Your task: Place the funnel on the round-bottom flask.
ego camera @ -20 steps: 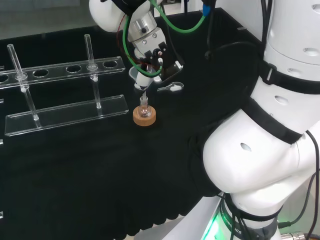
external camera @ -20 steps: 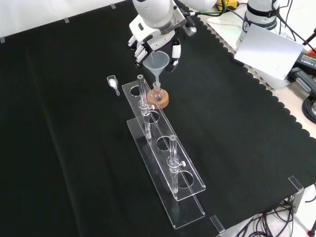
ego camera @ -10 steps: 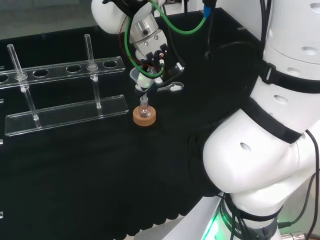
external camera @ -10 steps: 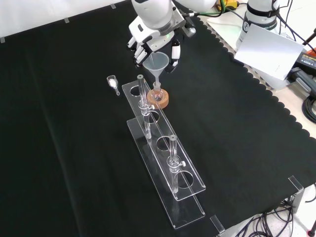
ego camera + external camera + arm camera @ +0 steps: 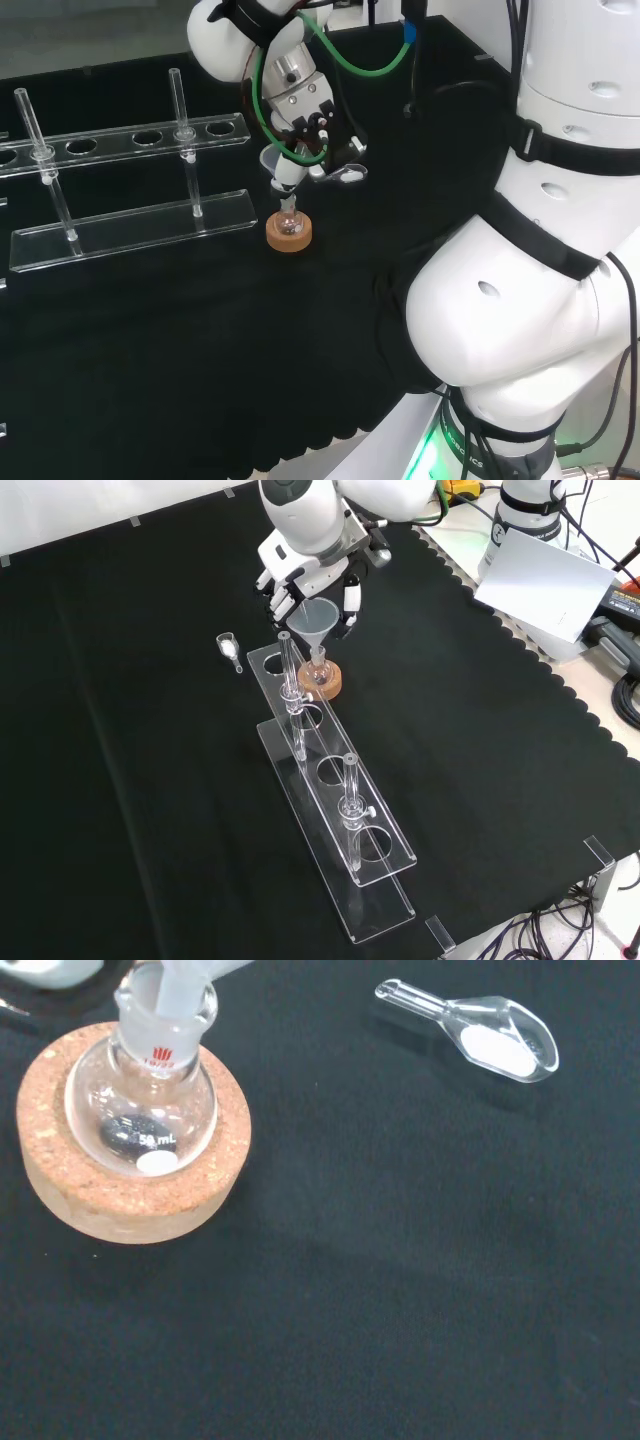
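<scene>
Funnel (image 5: pixel 315 618) is held upright by the hand (image 5: pixel 300 578), whose fingers (image 5: pixel 349 598) are curled round its cone. Its stem points straight down into the neck of the round-bottom flask (image 5: pixel 141 1110), seated in a cork ring (image 5: pixel 130 1200) on the worktop (image 5: pixel 150 810). Whether the cone is fully seated cannot be told.

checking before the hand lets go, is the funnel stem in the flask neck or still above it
In the neck. The wrist view shows the funnel stem entering the flask mouth; the flask sits upright in its cork ring.
</scene>
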`<move>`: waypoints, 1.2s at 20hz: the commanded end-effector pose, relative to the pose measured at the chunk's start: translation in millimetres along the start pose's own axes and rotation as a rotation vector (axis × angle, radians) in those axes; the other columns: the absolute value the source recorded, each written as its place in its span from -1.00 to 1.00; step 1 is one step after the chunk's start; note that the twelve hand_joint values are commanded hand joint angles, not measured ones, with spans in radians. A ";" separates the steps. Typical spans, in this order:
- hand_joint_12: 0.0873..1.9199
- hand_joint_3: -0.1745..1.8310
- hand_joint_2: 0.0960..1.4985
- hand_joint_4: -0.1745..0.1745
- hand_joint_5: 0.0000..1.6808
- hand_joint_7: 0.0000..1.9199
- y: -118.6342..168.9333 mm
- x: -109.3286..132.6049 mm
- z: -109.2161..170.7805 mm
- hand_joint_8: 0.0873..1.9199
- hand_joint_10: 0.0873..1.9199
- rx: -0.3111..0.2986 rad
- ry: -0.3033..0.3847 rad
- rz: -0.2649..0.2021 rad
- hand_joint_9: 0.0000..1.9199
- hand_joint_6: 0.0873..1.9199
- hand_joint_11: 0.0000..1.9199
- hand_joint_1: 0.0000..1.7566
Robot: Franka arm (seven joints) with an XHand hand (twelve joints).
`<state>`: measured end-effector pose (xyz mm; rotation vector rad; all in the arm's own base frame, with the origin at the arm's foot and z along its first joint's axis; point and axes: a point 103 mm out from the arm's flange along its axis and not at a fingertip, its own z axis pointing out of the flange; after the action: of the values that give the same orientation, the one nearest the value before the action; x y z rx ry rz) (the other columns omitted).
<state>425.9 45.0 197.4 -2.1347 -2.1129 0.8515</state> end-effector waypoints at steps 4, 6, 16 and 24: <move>0.34 -0.21 -0.16 -0.18 -0.11 -0.20 4.7 -6.8 5.4 -0.16 -0.42 0.020 0.010 -0.006 0.08 -0.19 -0.52 -0.08; 0.34 -0.21 -0.16 -0.18 -0.11 -0.20 5.7 -6.7 7.1 -0.16 -0.42 0.022 0.013 -0.007 0.08 -0.19 -0.52 -0.07; 0.34 -0.21 -0.16 -0.19 -0.11 -0.21 4.6 1.9 4.5 -0.16 -0.41 0.017 0.012 -0.022 0.07 -0.19 -0.52 -0.07; 0.34 -0.21 -0.16 -0.19 -0.11 -0.21 4.3 4.5 2.7 -0.16 -0.41 0.017 0.002 -0.021 0.07 -0.19 -0.52 -0.07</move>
<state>429.1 46.9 191.7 -2.1005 -2.1122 0.8617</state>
